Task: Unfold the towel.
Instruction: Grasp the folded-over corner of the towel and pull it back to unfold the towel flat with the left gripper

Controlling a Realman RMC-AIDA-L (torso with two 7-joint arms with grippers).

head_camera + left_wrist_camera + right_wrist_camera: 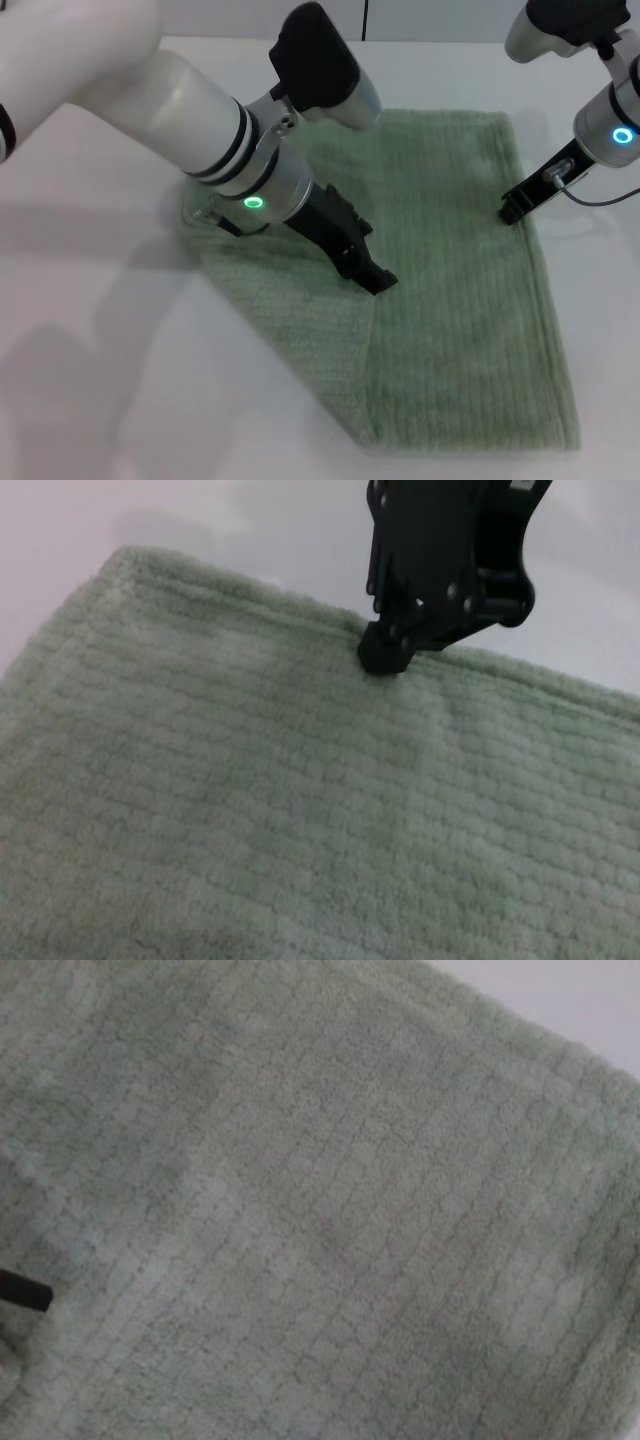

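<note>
On the white table [90,380] the towel [460,330] lies flat, a pale green ribbed cloth, with one layer folded over on the robot's left — its diagonal edge runs from near the left pincer down toward the near corner. The left pincer [372,277] is lowered onto the middle of the towel, its tip touching the cloth at the top of that fold edge; whether its fingers are apart or together cannot be told. The right pincer [511,212] rests on the towel's right-hand border near the far corner — in the left wrist view its black tip [385,658] presses the cloth just inside the hem. Its fingers appear drawn together there, though whether any cloth is pinched between them cannot be told.
</note>
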